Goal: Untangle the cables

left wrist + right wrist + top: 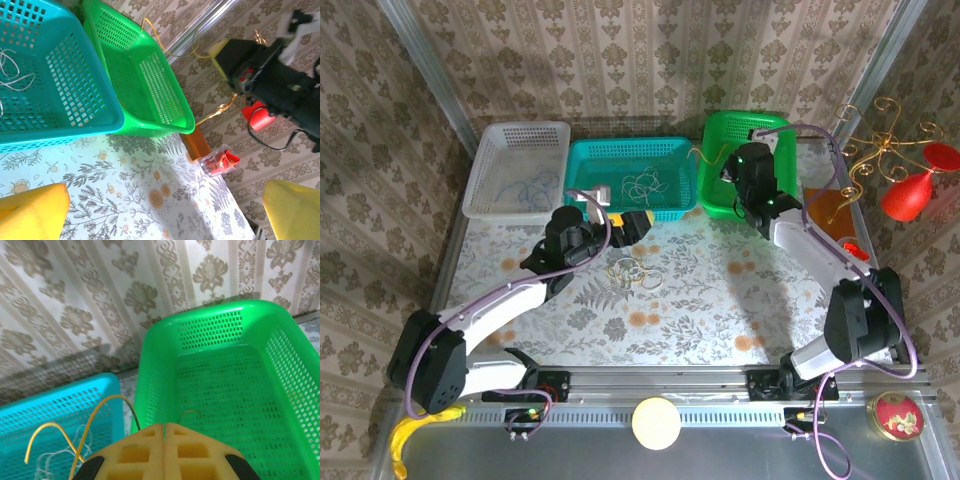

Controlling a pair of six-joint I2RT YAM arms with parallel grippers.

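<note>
Right gripper (165, 429) is clamped on the yellow cable (115, 396) above the green basket (150, 340), at its rim on the teal basket (60, 390) side, and the cable's loops arc out over that gap. Left gripper (165, 205) is spread wide with nothing between the fingers, high over the table (700, 320) just in front of the teal basket. Other cables: whitish cords (645, 185) in the teal basket, blue cords (525, 188) in the white basket (520, 130), a small coiled pile (632, 272) on the table near the left gripper.

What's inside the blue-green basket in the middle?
A loose tangle of thin whitish cables lies on the floor of the teal basket. The left arm covers the basket's near-left corner, so anything there can't be seen.
</note>
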